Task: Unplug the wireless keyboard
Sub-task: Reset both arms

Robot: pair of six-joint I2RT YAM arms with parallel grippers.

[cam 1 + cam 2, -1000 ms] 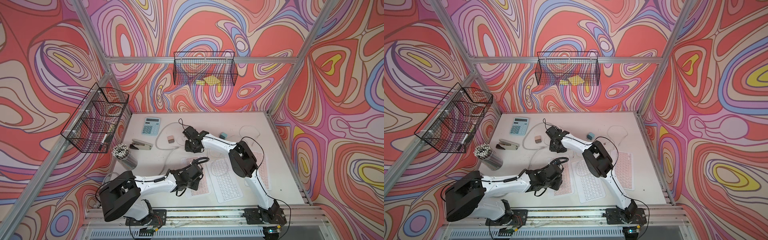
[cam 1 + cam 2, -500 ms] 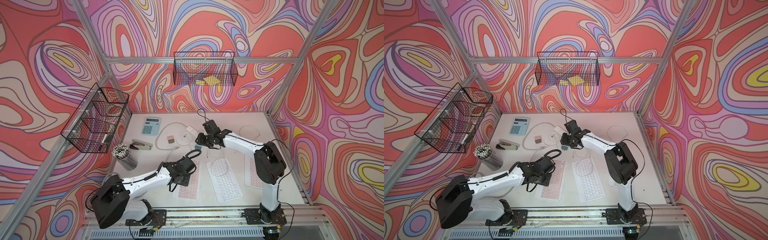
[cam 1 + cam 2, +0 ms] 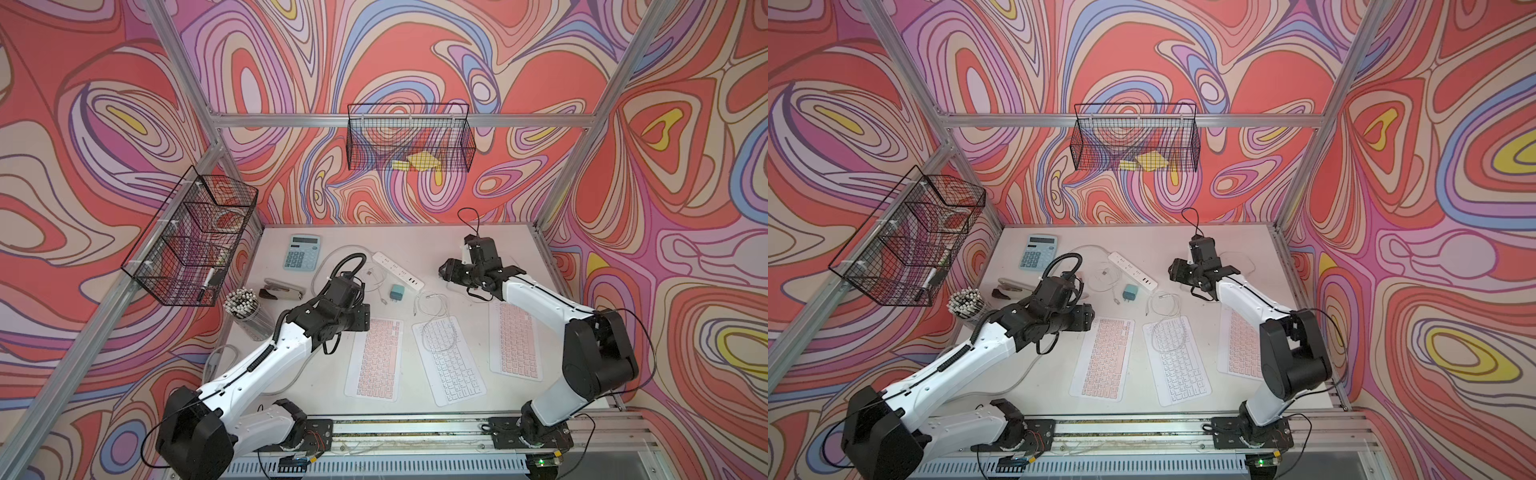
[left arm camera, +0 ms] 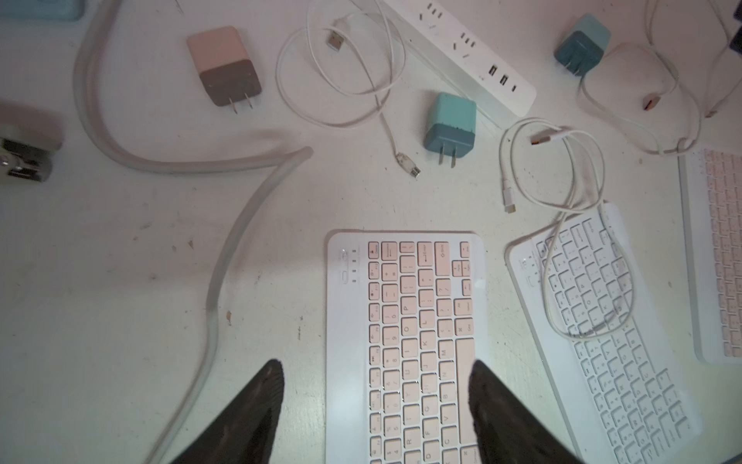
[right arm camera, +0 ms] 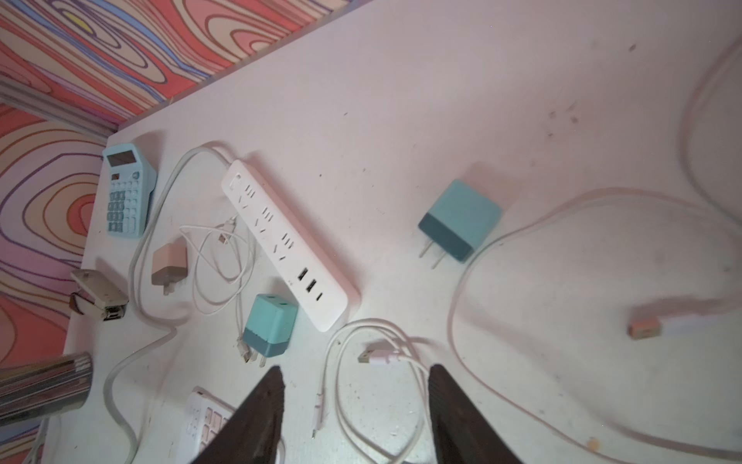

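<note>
Flat white wireless keyboard [image 3: 451, 361], rounded corners, middle of three; thin white cable [image 4: 542, 138] looped over keys, both plugs free. Left gripper [image 4: 375, 365], right gripper [image 5: 355, 369]: black tapered jaws apart, empty.

Blue calculator [image 3: 302, 252], stapler [image 3: 282, 289], cup of pens [image 3: 246, 308]

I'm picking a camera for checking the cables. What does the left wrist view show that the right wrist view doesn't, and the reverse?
Only the left wrist view: the white keyboard with a cable looped on it. Only the right wrist view: the pen cup and the patterned wall. Both: the power strip and the pink charger.
</note>
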